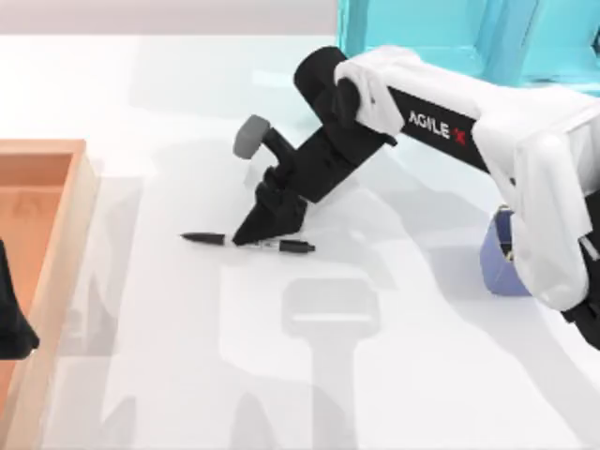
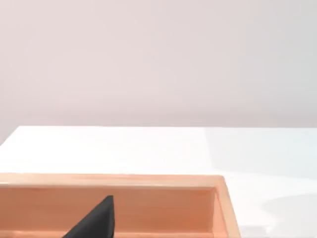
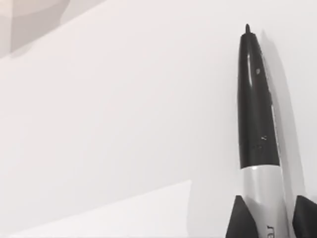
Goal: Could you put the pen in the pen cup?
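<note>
Along the left edge of the white table (image 1: 375, 375) sits a shallow wooden tray (image 1: 80, 216), its rim pale and its floor a warmer orange. The left gripper (image 1: 14, 323) hangs parked over that tray near the table's left edge, a dark wedge above the wood; whether its fingers are apart or together I cannot tell. At the far edge, toward the right corner, stands a large turquoise shelf unit (image 1: 422, 28). The white forearm of the right arm (image 1: 469, 127) reaches across in front of it toward the table's middle.

That forearm also covers much of the pen cup (image 1: 495, 258), a small periwinkle-blue cup near the right edge of the table (just its left side peeks out from under the arm).

The pen (image 1: 291, 247) lies flat on the table's middle, roughly parallel to the near edge, well apart from the cup and from the tray. It is slim and black, with a pale grey-white band in its middle and a tapered tip pointing toward the left edge. The right gripper (image 1: 255, 236) is down on it, tilted, and the right wrist view shows a dark finger on either side of the pale band (image 3: 262, 198), not yet closed on the pen.
</note>
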